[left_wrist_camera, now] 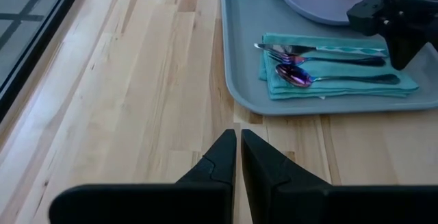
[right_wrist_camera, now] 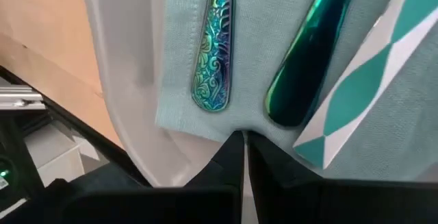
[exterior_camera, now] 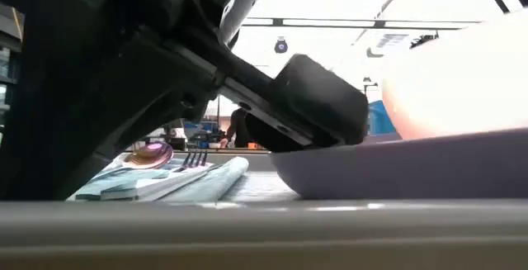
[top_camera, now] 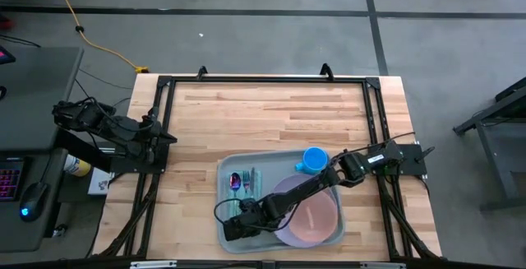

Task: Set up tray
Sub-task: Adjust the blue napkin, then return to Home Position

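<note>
The pale grey-green tray (top_camera: 222,195) lies on the wooden table near its front edge. On it are a blue cup (top_camera: 314,160), a lavender plate (top_camera: 283,191) carrying a pink bowl (top_camera: 316,217), and a teal napkin (top_camera: 244,183) with a spoon (left_wrist_camera: 295,78) and two other utensils laid on it. My right gripper (right_wrist_camera: 244,140) reaches across the tray from the right and is shut, its tips at the napkin's near hem, just below the utensil handles (right_wrist_camera: 213,53). My left gripper (left_wrist_camera: 238,148) waits, slightly open and empty, over bare wood left of the tray. My right gripper's shut fingertips stand at the napkin's near hem (right_wrist_camera: 229,129), slanting down from the table's right side, between the ends of two utensil handles. Whether they touch the cloth cannot be told.
The right arm (top_camera: 329,178) lies low over the plate and bowl. A black frame (top_camera: 164,121) runs along the table's sides and back. Bare wood (top_camera: 271,113) stretches over the table's far half.
</note>
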Robot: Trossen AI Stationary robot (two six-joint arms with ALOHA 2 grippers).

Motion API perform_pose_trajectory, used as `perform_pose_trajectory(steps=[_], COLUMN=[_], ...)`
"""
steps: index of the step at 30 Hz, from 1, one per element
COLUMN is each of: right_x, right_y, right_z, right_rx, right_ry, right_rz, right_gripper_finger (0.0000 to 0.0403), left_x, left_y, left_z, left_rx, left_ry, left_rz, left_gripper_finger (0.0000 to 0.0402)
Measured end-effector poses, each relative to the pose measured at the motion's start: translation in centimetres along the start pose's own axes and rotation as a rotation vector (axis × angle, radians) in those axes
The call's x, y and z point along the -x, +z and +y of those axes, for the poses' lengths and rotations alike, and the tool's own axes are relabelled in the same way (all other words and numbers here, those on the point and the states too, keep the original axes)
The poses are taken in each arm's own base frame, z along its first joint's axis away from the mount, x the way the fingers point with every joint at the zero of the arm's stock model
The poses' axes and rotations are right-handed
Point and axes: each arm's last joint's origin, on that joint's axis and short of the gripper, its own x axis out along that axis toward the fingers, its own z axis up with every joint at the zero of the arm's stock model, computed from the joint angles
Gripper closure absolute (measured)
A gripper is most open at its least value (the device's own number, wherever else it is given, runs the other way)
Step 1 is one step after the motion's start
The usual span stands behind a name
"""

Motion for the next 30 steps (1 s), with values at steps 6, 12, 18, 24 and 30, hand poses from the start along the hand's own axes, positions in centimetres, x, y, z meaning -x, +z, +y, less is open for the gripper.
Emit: perform_pose_trajectory(steps=[6,12,18,24,30], right_x=[0.0,0.1,1.2,2.3,3.4], right_y=[0.6,0.5,0.3,0.0,-0.9], right_z=[0.2,0.4,0.9,1.5,2.0], right_rx=[0.013,0.012,0.013,0.014,0.018], right_ry=[0.015,0.029,-0.014,-0.035,-0.048], right_rz=[-0.011,-0.001,0.000,0.002,0.002], right_gripper_finger=[0.0403,0.0403,0.0403,0.0403,0.0403], left_x=[0.0,0.0,0.0,0.0,0.0], left_y=[0.0,0.0,0.0,0.0,0.0], left_z=[0.0,0.0,-0.1,-0.1,-0.1], left_rx=[0.000,0.000,0.000,0.000,0.001], left_ry=[-0.011,-0.017,-0.017,-0.017,-0.017], left_rz=[0.003,0.005,0.004,0.004,0.002], left_gripper_finger=[0.0346,0.0346,0.0346,0.0346,0.0346])
